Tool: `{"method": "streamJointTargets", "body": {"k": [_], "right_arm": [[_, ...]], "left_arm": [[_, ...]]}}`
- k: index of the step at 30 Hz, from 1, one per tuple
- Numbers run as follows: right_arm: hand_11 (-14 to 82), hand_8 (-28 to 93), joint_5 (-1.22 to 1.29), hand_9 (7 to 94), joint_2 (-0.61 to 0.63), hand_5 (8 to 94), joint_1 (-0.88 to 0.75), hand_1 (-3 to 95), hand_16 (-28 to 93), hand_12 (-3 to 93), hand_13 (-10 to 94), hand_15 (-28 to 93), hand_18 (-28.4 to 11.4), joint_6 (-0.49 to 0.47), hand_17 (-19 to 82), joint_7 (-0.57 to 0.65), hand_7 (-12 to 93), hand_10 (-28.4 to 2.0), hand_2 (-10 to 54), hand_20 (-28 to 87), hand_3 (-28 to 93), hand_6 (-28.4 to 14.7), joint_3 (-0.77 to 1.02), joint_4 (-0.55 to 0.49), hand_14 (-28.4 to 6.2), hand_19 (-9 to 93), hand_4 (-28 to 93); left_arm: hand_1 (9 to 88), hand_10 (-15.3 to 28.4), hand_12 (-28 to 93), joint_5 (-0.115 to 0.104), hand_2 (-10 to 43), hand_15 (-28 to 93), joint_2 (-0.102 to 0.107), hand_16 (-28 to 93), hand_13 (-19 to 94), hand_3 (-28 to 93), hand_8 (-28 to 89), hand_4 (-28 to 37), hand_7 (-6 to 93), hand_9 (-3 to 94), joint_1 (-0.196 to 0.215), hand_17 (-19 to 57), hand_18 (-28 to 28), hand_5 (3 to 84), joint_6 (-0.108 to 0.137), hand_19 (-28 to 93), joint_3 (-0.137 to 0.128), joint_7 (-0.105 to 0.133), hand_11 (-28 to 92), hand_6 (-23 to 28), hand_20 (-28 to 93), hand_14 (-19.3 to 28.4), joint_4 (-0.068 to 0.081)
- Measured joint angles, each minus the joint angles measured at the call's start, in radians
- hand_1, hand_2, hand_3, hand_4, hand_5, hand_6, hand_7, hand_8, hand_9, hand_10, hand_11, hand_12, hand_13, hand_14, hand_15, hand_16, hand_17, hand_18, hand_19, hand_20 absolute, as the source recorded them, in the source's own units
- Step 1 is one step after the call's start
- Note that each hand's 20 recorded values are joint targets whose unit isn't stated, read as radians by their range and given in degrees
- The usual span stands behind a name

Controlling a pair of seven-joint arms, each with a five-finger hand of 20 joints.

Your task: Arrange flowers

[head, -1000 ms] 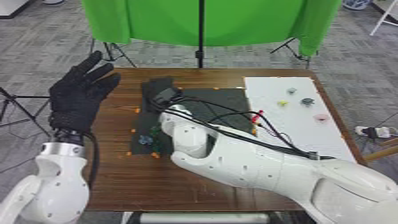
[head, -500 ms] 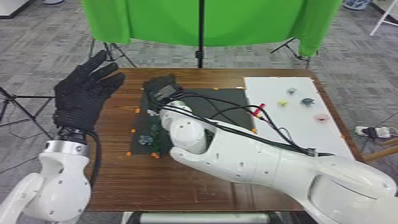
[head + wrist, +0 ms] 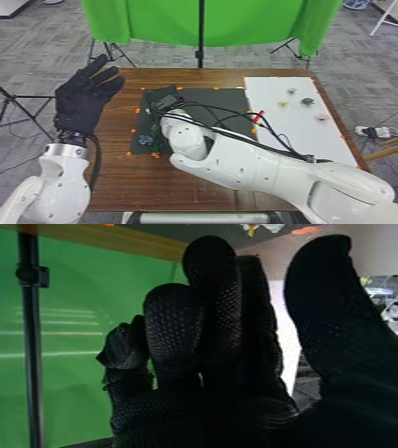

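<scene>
My left hand [image 3: 86, 97] is held up at the table's left side with its fingers straight. My right hand [image 3: 160, 98] is over the upper left part of the dark mat [image 3: 226, 97]. In the right wrist view my right hand [image 3: 213, 324] has mostly straight, relaxed fingers, its thumb apart from them, and nothing between. A bluish flower [image 3: 145, 140] lies on the mat's lower left, with green stems [image 3: 158, 144] beside it, partly behind my right wrist. On the white board stand small flower heads: grey-blue [image 3: 291, 91], yellow [image 3: 282, 103], dark teal [image 3: 307, 101] and pink [image 3: 322, 117].
A red object [image 3: 258, 117] lies by the white board's [image 3: 311, 137] left edge, beyond loose black cables from my right arm. Orange marks line the mat. A green screen [image 3: 204, 25] on a black stand is behind the brown table [image 3: 115, 175].
My right hand first shifted slightly away from me over the mat, then came back nearer. The bluish flower shows more clearly than half a second ago. My left hand has barely moved.
</scene>
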Motion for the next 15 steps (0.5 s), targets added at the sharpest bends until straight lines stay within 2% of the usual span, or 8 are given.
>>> {"method": "streamJointTargets", "body": {"k": [1,5,6,8,10,12,15], "right_arm": [[51.1,-13,-0.001,69.2,0.000,48.4,-0.008,34.0,16,19.0,60,85,-23.2,-0.004,21,-0.006,15,-12.0,-9.5,56,73,2.4,0.016,-0.003,-10.8,90,-28],[55.1,-12,-0.022,64.1,-0.006,43.4,-0.046,29.4,15,19.3,57,87,-23.4,-0.073,19,-0.035,14,-14.4,-9.5,58,75,2.0,0.100,-0.011,-12.3,90,-28],[57.7,-12,-0.042,61.4,-0.012,41.1,-0.061,25.4,15,19.8,55,89,-23.5,-0.110,17,-0.055,14,-15.9,-7.9,60,76,2.6,0.133,-0.011,-13.6,88,-28],[62.5,-11,-0.105,55.7,-0.030,37.4,-0.100,15.2,16,21.3,49,92,-24.0,-0.203,13,-0.119,12,-19.2,1.6,64,77,3.1,0.220,-0.010,-16.9,86,-28],[66.0,-10,-0.178,50.3,-0.055,34.8,-0.143,10.2,19,22.2,45,93,-24.2,-0.302,10,-0.200,11,-22.1,6.2,66,76,3.7,0.314,-0.010,-19.4,84,-28],[69.1,-9,-0.225,45.4,-0.077,32.4,-0.171,5.9,24,23.2,42,93,-24.4,-0.375,9,-0.257,10,-24.5,9.3,67,75,4.5,0.370,-0.010,-21.7,83,-28],[71.4,-9,-0.219,42.8,-0.085,29.4,-0.176,3.5,28,23.6,41,93,-24.7,-0.415,8,-0.259,9,-25.9,11.3,68,74,5.1,0.363,-0.015,-23.4,82,-28]], "left_arm": [[24.2,21.4,11,0.000,6.4,55,-0.001,-10,28,80,-9,-23.5,12.6,36.4,0.002,-7.9,26.2,40.1,0.000,59,-0.001,-0.001,27,11.4,15,28.4,0.000],[24.2,21.4,11,0.002,6.4,55,-0.004,-10,28,80,-9,-23.5,12.6,36.4,-0.001,-7.9,26.2,40.1,-0.001,59,-0.001,-0.009,27,11.4,15,28.4,0.002],[24.2,21.4,11,0.004,6.4,55,-0.006,-10,28,80,-9,-23.5,12.6,36.4,-0.006,-7.9,26.1,40.0,-0.001,59,0.001,-0.014,27,11.4,15,28.4,0.004],[24.2,21.4,11,0.006,6.4,55,-0.013,-10,28,80,-9,-23.4,12.6,36.4,-0.021,-7.9,26.1,40.0,-0.001,59,0.006,-0.024,27,11.4,15,28.4,0.009],[24.2,21.5,11,0.007,6.5,55,-0.018,-10,28,80,-9,-23.4,12.7,36.4,-0.038,-7.9,26.1,40.0,-0.001,59,0.010,-0.031,27,11.4,15,28.4,0.013],[24.2,21.5,11,0.007,6.5,55,-0.020,-10,28,80,-9,-23.4,12.6,36.5,-0.046,-7.9,26.1,40.1,0.000,59,0.010,-0.032,27,11.4,15,28.4,0.013],[24.3,21.5,11,0.007,6.5,55,-0.018,-10,29,80,-9,-23.4,12.6,36.6,-0.045,-7.9,26.1,40.1,0.001,59,0.010,-0.028,27,11.4,15,28.4,0.012]]}}
